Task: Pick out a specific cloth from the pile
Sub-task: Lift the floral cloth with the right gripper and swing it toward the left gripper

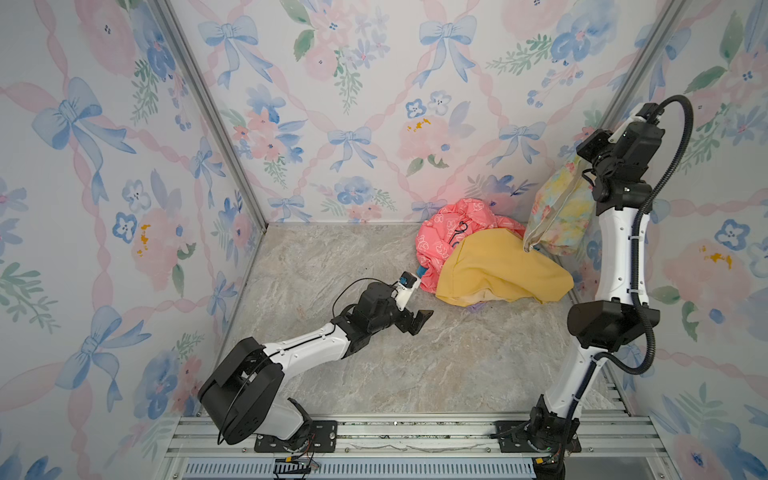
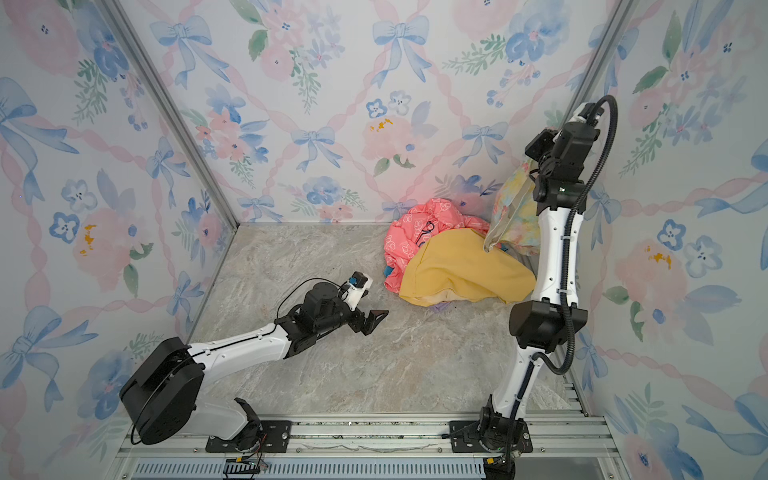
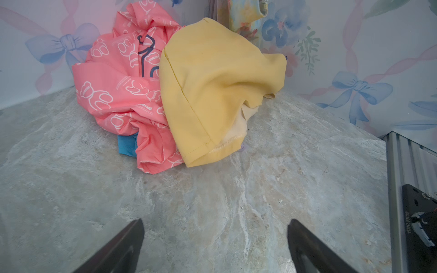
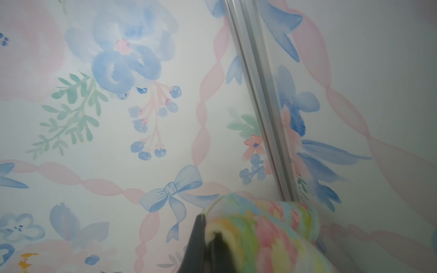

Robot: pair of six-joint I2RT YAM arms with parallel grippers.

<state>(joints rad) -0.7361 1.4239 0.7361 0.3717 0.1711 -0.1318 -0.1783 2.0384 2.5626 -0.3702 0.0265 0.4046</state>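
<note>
While your right claw pinches the cloth aloft beside the pile | left claw wide, empty, near tabletop | risk: thin fold could slip your pinch, or trailing hem may snag mustard cloth.

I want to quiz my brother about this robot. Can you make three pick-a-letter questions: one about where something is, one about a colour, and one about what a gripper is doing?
1. The left gripper is: A) open and empty B) shut on a sock C) out of sight.
2. The flowery pastel cloth is: A) in the left gripper B) hanging from the raised right gripper C) folded in a drawer.
3. The plain cloth on the pile is: A) mustard yellow B) black C) green.

Answers:
1 A, its jaws stand wide apart with nothing between them.
2 B, the right wrist view shows jaws pinched on it, and it dangles in both top views.
3 A, both top views show that colour.
</note>
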